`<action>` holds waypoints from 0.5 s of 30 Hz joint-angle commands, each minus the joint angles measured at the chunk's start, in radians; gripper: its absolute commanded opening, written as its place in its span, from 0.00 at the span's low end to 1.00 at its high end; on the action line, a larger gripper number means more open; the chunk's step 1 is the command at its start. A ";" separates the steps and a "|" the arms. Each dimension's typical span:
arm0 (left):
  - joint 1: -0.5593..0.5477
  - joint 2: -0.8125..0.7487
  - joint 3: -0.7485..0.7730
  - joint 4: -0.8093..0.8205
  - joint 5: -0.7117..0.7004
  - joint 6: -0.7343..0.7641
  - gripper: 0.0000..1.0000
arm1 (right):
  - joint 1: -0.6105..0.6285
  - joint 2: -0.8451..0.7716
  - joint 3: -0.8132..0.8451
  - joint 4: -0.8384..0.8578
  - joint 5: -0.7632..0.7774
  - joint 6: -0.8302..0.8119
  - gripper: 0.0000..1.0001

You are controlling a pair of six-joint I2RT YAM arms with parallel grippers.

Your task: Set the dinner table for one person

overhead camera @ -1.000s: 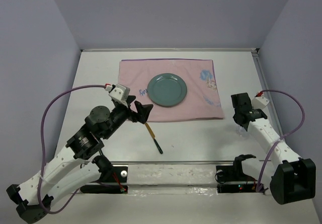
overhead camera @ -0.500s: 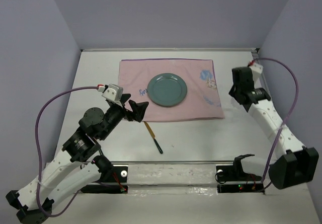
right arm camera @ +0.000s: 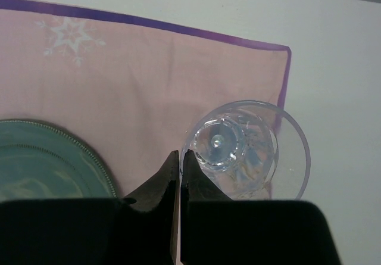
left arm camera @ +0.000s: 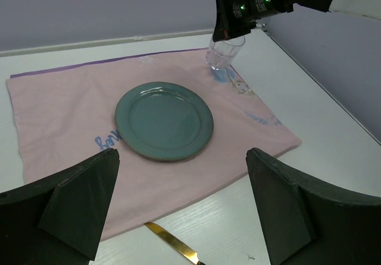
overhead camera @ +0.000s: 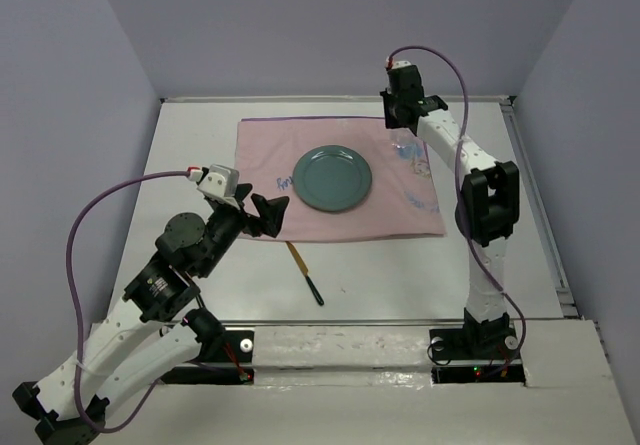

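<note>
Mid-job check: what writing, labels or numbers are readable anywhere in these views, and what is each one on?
"Bo...": blue handwriting on the pink cloth, just left of the green plate; the letters after that are unclear.
Blue print near the glass, at the cloth's far right corner: too blurred to tell whether it is script or drawing.
Nothing else readable; no labels, brands or numbers show.

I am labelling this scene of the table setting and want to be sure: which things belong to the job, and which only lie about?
Belong to the job: table, cloth, plate, knife, glass, which the right gripper pinches by its rim. The left gripper is open and empty.
Lying about: nothing that I can see.
</note>
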 commanded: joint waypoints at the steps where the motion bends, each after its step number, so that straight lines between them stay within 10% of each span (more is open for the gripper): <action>1: 0.013 0.002 -0.009 0.046 -0.021 0.022 0.99 | -0.005 0.074 0.189 -0.035 -0.023 -0.102 0.00; 15: 0.056 0.033 -0.012 0.052 -0.006 0.020 0.99 | -0.056 0.278 0.340 -0.051 -0.032 -0.127 0.00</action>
